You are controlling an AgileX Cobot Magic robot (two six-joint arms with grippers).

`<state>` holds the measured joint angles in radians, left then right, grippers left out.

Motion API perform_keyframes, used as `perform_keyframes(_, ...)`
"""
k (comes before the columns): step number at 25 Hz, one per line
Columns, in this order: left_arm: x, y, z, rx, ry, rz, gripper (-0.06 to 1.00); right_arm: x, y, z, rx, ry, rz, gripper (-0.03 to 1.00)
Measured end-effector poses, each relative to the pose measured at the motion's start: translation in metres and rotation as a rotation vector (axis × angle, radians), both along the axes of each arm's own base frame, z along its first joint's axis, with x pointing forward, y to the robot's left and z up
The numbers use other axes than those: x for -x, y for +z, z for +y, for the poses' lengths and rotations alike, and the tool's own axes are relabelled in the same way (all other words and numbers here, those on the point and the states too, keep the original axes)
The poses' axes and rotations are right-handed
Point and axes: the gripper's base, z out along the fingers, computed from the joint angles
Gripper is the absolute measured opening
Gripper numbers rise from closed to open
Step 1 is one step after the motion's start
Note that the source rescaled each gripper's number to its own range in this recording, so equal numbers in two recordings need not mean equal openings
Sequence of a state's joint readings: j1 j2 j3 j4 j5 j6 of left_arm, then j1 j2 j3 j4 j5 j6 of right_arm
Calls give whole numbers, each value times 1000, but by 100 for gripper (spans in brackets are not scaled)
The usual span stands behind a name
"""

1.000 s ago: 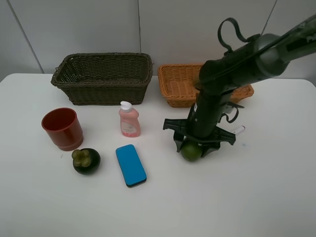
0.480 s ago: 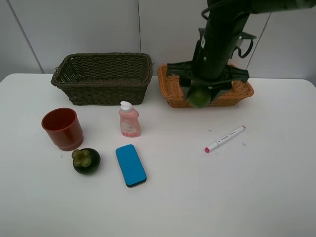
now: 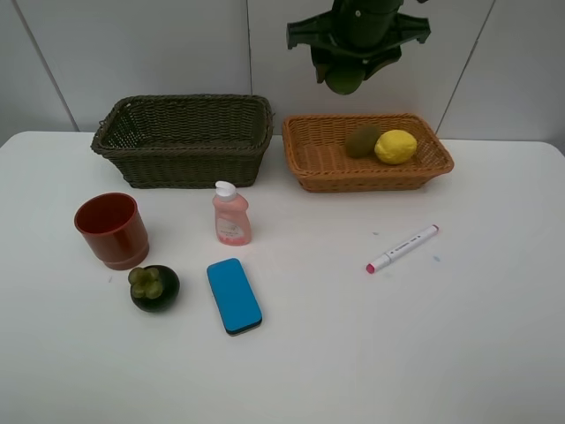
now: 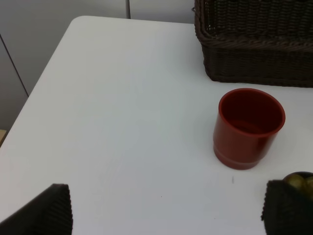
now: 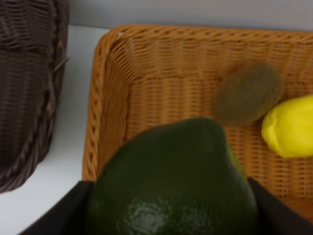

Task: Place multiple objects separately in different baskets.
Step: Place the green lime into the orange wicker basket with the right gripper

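My right gripper [image 3: 346, 71] is half closed, with the green lime [image 3: 343, 85] clamped between its jaws and hanging high over the far side of the bench [image 3: 459, 344]. The move turns on what lies below. In my right wrist view the orange wicker basket [image 5: 105, 112] is straight under the lime, and its bare woven floor fills the space beneath. The kiwi [image 5: 247, 93] and the lemon [image 5: 288, 127] sit touching each other at the basket's other end, clear of the spot below the lime. The basket's long axis runs across the bench from side to side, so I judge there is room to lower or release without striking either fruit. The dark wicker basket [image 3: 181, 132] stands just beside it on the left arm's side.

My left gripper [image 4: 164, 218] is spread fully wide and holds nothing. It hovers near the red cup [image 4: 249, 127], with the mangosteen [image 4: 299, 180] at the edge of its view.

A second ago the lime was down on the bench in my grip, right beside the marker [image 3: 403, 248]. Half a second ago I had it level with the orange basket's front rim. Now it is well above the basket, and the marker lies uncovered. Everything else has kept its place.
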<state>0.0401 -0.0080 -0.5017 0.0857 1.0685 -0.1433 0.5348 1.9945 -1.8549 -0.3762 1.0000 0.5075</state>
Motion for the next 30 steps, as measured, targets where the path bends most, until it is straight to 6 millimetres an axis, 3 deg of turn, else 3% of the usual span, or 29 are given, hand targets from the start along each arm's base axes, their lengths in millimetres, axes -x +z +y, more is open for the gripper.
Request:
perform_keyframes(8,0,0,0,0,0,0,100,-46,-63,-1,-6,16,10,56)
perform_keyframes(17,0,0,0,0,0,0,100,-56,-128,8,-12,11,128,56)
perform_keyframes(30,0,0,0,0,0,0,100,-57,-134,9,-12,14,131,56)
